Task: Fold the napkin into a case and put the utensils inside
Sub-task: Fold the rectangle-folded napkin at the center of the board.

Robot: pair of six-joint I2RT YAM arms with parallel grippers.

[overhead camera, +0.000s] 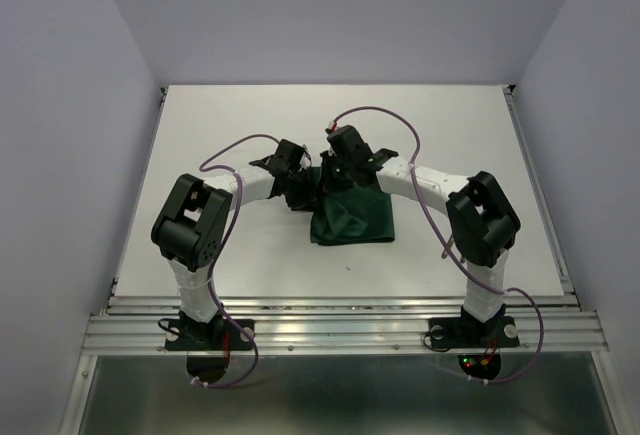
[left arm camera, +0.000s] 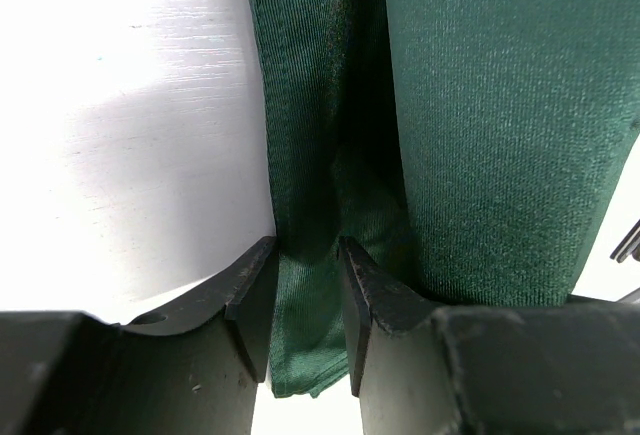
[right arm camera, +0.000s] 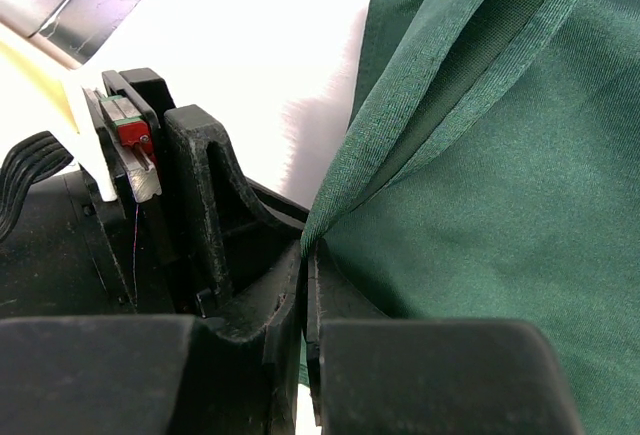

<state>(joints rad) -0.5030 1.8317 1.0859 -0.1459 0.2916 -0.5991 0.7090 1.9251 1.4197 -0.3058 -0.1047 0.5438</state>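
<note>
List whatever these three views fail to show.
- Top view: the arms' wrists cover the napkin's far edge and the spot where it is gripped.
- Left wrist view: the left gripper hides how deep the fold goes, and the frame cuts off the cloth.
- Right wrist view: the right gripper hides the end of the hem.
- Utensils: only partly seen, at the right edge of the left wrist view and by the right arm in the top view.

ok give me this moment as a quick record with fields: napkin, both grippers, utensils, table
napkin: dark green, partly folded, lying mid-table, an edge lifted by the right gripper
left gripper: part open around a bunched fold of the napkin
right gripper: shut, pinching one napkin edge
utensils: partly seen at the right edge of the left wrist view and by the right arm in the top view
table: white, napkin resting on it
</note>
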